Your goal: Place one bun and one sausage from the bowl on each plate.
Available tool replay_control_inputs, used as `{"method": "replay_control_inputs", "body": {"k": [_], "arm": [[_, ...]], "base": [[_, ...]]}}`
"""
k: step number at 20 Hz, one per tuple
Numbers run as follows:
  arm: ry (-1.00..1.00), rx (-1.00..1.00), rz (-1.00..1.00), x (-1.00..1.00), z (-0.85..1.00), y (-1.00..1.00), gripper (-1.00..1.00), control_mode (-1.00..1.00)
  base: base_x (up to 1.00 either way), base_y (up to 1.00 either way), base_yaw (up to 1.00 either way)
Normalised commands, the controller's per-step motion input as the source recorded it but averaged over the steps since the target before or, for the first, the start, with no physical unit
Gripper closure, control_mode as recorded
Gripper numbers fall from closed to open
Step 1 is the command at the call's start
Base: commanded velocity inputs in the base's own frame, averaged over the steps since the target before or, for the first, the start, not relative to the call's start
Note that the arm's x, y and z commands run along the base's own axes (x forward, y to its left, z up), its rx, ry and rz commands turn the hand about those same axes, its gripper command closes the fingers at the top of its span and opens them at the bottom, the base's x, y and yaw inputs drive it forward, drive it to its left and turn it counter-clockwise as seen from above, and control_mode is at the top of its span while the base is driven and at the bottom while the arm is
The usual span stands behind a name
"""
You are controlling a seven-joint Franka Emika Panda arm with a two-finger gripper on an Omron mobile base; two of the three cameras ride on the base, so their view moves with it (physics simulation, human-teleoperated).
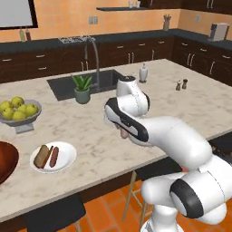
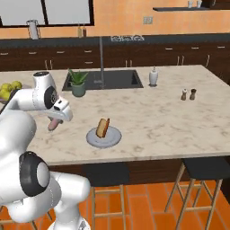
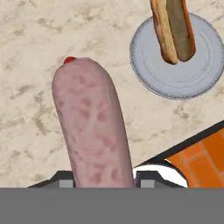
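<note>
Two plates: the white plate (image 1: 63, 162) is sitting on the counter (image 1: 181, 108) just beside the brown bowl (image 1: 6, 159); the grey plate (image 2: 114, 139) is lying near the counter's front edge, well apart from the white one.
White plate load: one bun (image 1: 42, 155) and one sausage (image 1: 54, 156) are lying side by side on it.
Grey plate load: a second bun (image 2: 103, 127) is resting on it, tilted up on edge.
Gripper: the gripper (image 3: 103, 182) is pinching a pink sausage (image 3: 92, 127) between its fingers, holding it over bare counter near the grey plate, not touching it.
Held sausage: it is sticking out past the fingertips, pointing toward the counter.
Other things near the bowl: a grey bowl of apples (image 1: 19, 110) is standing behind it.
</note>
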Motion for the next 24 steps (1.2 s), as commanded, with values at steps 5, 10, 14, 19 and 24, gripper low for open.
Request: {"method": "replay_control_inputs", "body": {"k": [5, 10, 14, 19, 24], "arm": [[0.01, 0.02, 0.0, 0.14, -0.01, -0.14, 1.0, -1.0], [0.17, 0.04, 0.03, 0.49, -0.36, -0.42, 1.0, -1.0], [0.06, -0.06, 0.0, 0.04, -0.71, 0.0, 1.0, -1.0], [0.04, 0.0, 0.0, 0.12, -0.48, -0.2, 1.0, -1.0], [0.0, 0.0, 0.0, 0.36, -0.43, -0.03, 1.0, -1.0]], "base": [[0.33, -0.71, -0.19], [0.0, 0.0, 0.0], [0.0, 0.0, 0.0], [0.0, 0.0, 0.0], [0.0, 0.0, 0.0]]}}
